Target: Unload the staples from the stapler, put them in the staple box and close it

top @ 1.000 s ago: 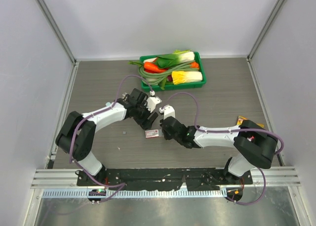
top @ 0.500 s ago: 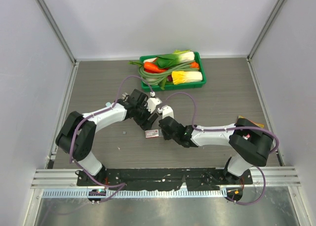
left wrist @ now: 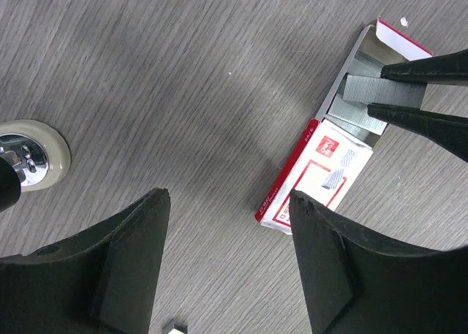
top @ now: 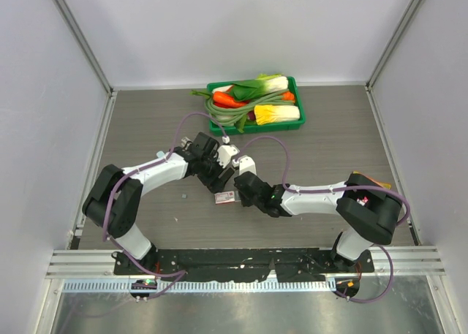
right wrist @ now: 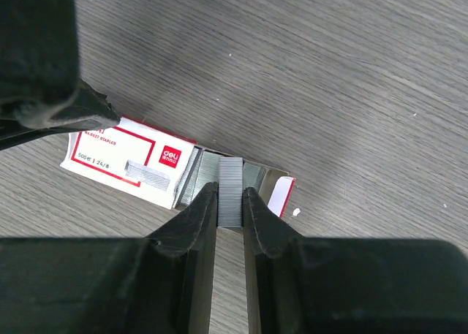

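Near the middle of the surface (top: 329,144), a strip of staples (right wrist: 230,175) is pinched between the two fingers of the right hand (right wrist: 229,191). The strip is a short grey metallic bar with fine ribbing. It is positioned over the open end of the staple box (right wrist: 124,158). Whether it is lifted clear or rests in the box cannot be told.

The box is flat, red and white, and lies on the surface. Its silvery inner tray (right wrist: 257,179) is slid out, with spare strips (right wrist: 189,180) lying in it.

Change since one second ago:
- The right arm's elbow has shifted slightly left in the top view.
- The right hand sits a little closer to the left hand.
- The box and the left arm are where they were.

Right arm: stretched low from its base toward the centre, hand narrow and closed on the strip.

Left arm: stretched from its base toward the centre. The left hand (left wrist: 228,224) is wide, holds nothing, and is poised above the surface just beside the printed end of the box.

The two hands are close together. Whether they touch cannot be told.
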### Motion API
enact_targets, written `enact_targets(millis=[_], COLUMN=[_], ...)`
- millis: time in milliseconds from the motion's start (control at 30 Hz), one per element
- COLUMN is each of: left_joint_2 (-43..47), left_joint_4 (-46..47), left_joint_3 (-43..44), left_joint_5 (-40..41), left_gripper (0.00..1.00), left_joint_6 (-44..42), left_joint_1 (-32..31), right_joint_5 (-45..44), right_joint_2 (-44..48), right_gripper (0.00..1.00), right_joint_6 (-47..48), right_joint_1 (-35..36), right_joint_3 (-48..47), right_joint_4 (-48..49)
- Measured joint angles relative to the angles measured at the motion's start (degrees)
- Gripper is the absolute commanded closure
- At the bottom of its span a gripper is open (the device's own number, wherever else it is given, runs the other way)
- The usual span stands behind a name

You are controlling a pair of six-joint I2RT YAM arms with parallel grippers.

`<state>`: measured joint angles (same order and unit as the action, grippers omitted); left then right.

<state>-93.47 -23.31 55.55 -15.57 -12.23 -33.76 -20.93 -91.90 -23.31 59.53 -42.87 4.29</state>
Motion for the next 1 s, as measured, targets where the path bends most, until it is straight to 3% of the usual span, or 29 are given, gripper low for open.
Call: enact_targets(millis=[300, 733, 1000], left_joint_2=[0.00, 0.00, 0.09], left_joint_4=[0.00, 0.00, 0.00], left_joint_3=[-0.33, -0.33, -0.33], left_joint_5=[0.13, 0.22, 0.63], left_gripper=[0.30, 0.31, 0.31], left_joint_6=[-0.09, -0.15, -0.17], left_joint_1=[-0.13, -0.76, -1.14], right_joint_5=[-0.02, 0.04, 1.36], right_joint_2=[0.07, 0.59, 1.16], right_gripper=[0.90, 0.68, 0.64], right_joint_6=[-0.02, -0.07, -0.42], right_joint_1=[0.00, 0.02, 0.00], right_joint_3=[0.00, 0.00, 0.02], right_joint_4=[-0.04, -0.92, -0.90])
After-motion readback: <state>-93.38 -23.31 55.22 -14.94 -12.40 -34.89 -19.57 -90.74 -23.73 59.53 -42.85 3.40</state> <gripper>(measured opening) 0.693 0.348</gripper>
